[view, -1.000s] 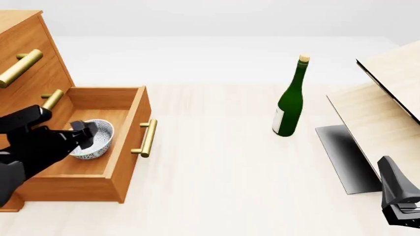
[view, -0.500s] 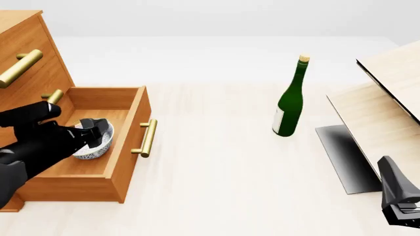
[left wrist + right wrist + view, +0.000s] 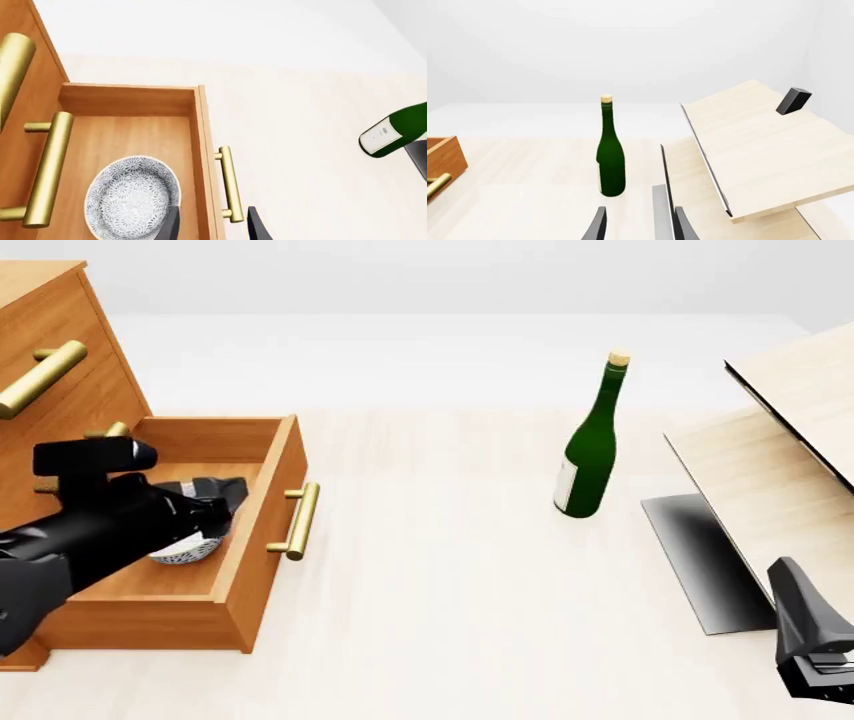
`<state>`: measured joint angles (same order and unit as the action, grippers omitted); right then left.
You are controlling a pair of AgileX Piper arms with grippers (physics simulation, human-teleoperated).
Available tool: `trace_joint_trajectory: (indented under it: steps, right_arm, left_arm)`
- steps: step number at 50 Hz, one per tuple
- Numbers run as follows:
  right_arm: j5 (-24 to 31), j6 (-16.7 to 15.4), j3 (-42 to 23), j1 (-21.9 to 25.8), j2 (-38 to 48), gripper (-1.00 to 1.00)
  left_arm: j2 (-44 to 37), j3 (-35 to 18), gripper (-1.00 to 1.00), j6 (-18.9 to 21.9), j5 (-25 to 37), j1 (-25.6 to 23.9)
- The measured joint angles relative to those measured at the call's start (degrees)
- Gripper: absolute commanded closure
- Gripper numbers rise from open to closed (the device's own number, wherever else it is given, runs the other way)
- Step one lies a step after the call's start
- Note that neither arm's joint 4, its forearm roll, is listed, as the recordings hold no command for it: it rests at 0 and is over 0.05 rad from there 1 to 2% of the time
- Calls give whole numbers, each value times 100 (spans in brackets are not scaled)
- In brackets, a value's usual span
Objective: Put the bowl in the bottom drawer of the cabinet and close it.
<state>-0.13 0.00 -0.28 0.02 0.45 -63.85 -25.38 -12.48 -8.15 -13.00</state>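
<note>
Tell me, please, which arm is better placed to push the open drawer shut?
Probably left: its gripper hangs above the bottom drawer, beside the handle. The right gripper sits far across the table.

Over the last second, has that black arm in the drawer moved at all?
Yes. The left gripper has risen off the bowl and shifted right, toward the bottom drawer front and its brass handle. The bowl stays inside.

Your left claw (image 3: 227, 495) sat over the open bottom drawer (image 3: 254, 530), its walls close on both sides. Wide bare table (image 3: 441, 580) lay between drawer and green bottle (image 3: 589, 450); pale board (image 3: 787, 470) blocked the right.
</note>
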Motion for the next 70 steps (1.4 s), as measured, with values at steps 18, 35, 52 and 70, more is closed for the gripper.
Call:
trace_joint_trajectory:
  steps: [18, 35, 52, 70]
  right_arm:
    - [0, 0, 0, 0, 0, -100]
    - [0, 0, 0, 0, 0, -100]
    - [0, 0, 0, 0, 0, -100]
    - [0, 0, 0, 0, 0, -100]
  left_arm:
    - [96, -155, -100, 383, 229, -475]
    - [298, -242, -100, 706, 441, -1017]
    - [289, -294, -100, 834, 514, -1549]
    - [28, -318, -100, 555, 420, -2157]
